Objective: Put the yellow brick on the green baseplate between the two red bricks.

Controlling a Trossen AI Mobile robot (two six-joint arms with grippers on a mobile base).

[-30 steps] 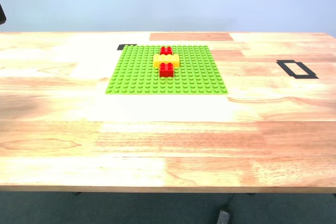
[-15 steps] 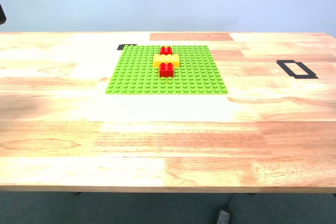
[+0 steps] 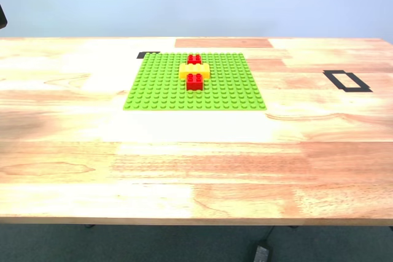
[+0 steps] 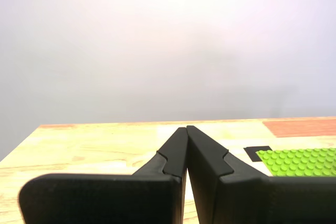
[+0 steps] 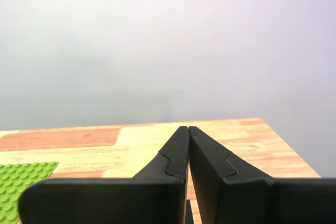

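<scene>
Exterior view: the yellow brick (image 3: 194,70), an oblong of glossy studded plastic, sits on the green baseplate (image 3: 159,84) between the two red bricks (image 3: 194,81), touching both; one red brick lies on its near side, the other (image 3: 194,59) on its far side. The red ones are small, square and studded. The baseplate is a flat lime-green square with a dense grid of studs, lying on a pale wooden table (image 3: 196,164) with visible grain. A black tape outline (image 3: 347,80) marks the table toward the exterior view's right.

First wrist view: my first gripper (image 4: 187,128) has its matte black, wedge-shaped jaws pressed together, empty, above the table edge; a corner of the baseplate (image 4: 304,161) shows.

Second wrist view: my second gripper (image 5: 188,128) is likewise closed on nothing, with a baseplate corner (image 5: 21,179) visible.
</scene>
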